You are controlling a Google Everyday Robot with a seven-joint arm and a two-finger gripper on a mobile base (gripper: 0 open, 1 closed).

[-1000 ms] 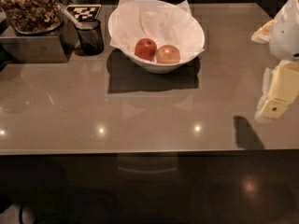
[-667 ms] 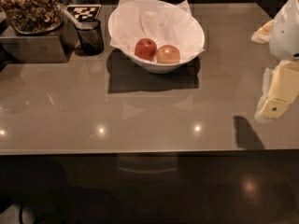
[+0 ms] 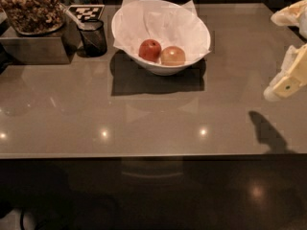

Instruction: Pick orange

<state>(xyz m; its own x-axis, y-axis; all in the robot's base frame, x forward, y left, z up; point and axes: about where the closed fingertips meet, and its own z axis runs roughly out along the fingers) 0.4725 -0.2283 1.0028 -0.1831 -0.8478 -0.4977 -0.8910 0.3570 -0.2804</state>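
A pale orange-tan orange (image 3: 173, 55) lies in a white paper-lined bowl (image 3: 192, 28) at the back middle of the table. It touches a darker red apple (image 3: 150, 50) on its left. My gripper (image 3: 287, 80) hangs at the right edge of the view, above the table and well to the right of the bowl. Only part of its pale body shows, and its shadow falls on the tabletop below it.
A dark mesh cup (image 3: 93, 36) stands left of the bowl. Further left, a grey box (image 3: 33, 49) carries a bowl of brown snacks (image 3: 29, 7). A checkered marker (image 3: 85, 12) lies behind the cup. The table's front edge (image 3: 144, 155) runs across the lower view.
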